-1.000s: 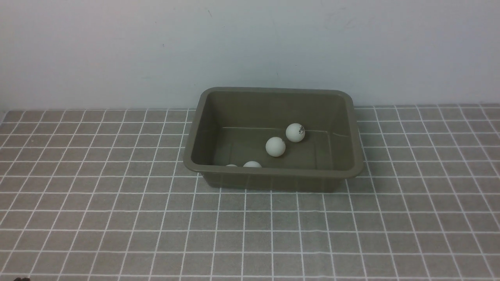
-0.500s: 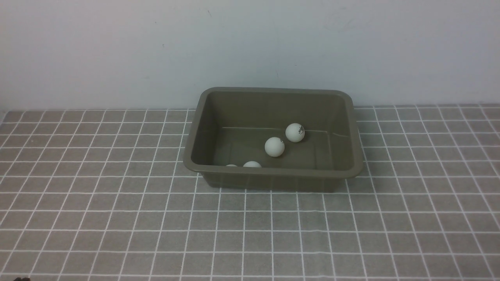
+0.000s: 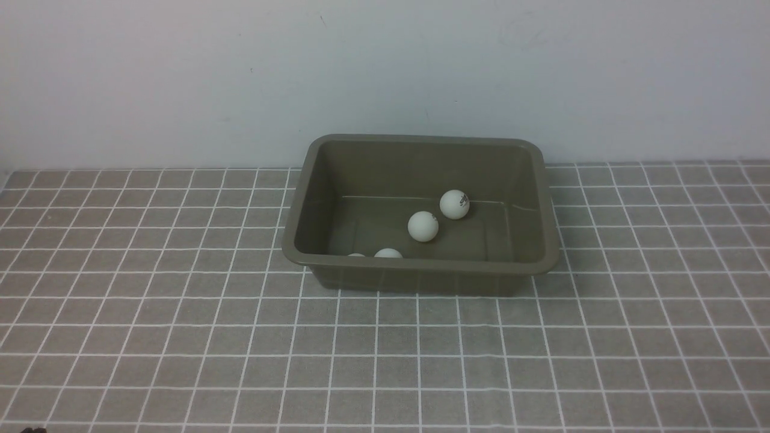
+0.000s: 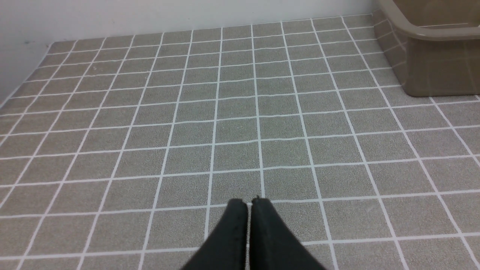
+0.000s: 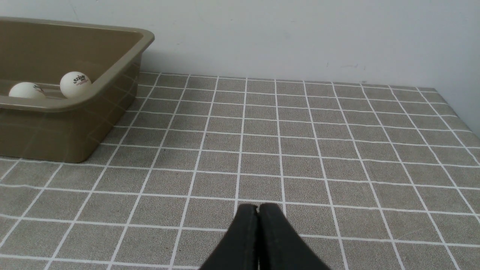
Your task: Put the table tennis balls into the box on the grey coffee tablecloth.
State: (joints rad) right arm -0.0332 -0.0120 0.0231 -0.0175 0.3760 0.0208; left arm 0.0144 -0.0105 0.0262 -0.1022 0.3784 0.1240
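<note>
Left wrist view: left gripper (image 4: 249, 202) closed, black fingers pressed together with nothing between them, over bare grey checked tablecloth (image 4: 225, 123). Only one corner of the box (image 4: 431, 48) shows here, farther out and off to one side, well apart from the fingertips.

Right wrist view: right gripper (image 5: 258, 208) likewise closed and empty over the cloth. Box sits well apart from it, farther out and to one side; two balls visible over the rim, one with a printed mark (image 5: 75, 84), one partly hidden by the rim (image 5: 26, 91).

Front view: neither gripper appears. Near half of the cloth carries no objects. Box stands toward the far edge, near the wall (image 3: 180, 78). Four white balls lie inside: two against the near wall, only their tops showing (image 3: 388, 253) (image 3: 356, 255); one mid-floor (image 3: 423, 226); one with a dark mark by the far wall (image 3: 454, 204), just beside the mid-floor one.
</note>
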